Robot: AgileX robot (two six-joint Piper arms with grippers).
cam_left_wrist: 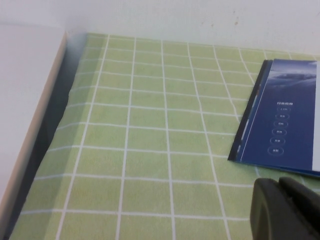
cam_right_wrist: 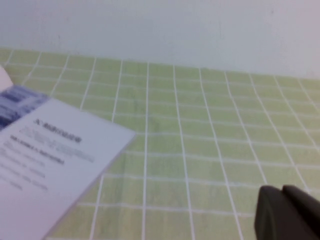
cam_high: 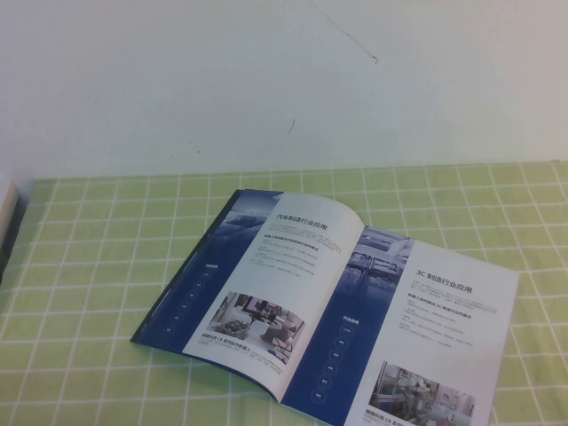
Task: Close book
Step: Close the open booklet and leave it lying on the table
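Observation:
An open book (cam_high: 337,311) with blue and white pages lies flat on the green checked tablecloth (cam_high: 98,266), its spine running from the back toward the front. Neither arm shows in the high view. In the left wrist view my left gripper (cam_left_wrist: 282,202) is shut with nothing in it, hovering over the cloth just short of the book's blue left page corner (cam_left_wrist: 280,130). In the right wrist view my right gripper (cam_right_wrist: 285,210) is shut and empty, over the cloth off the book's white right page (cam_right_wrist: 50,160).
A white wall (cam_high: 266,80) rises behind the table. A white raised board (cam_left_wrist: 25,100) borders the cloth on the robot's left side (cam_high: 7,213). Green cloth lies open to both sides of the book.

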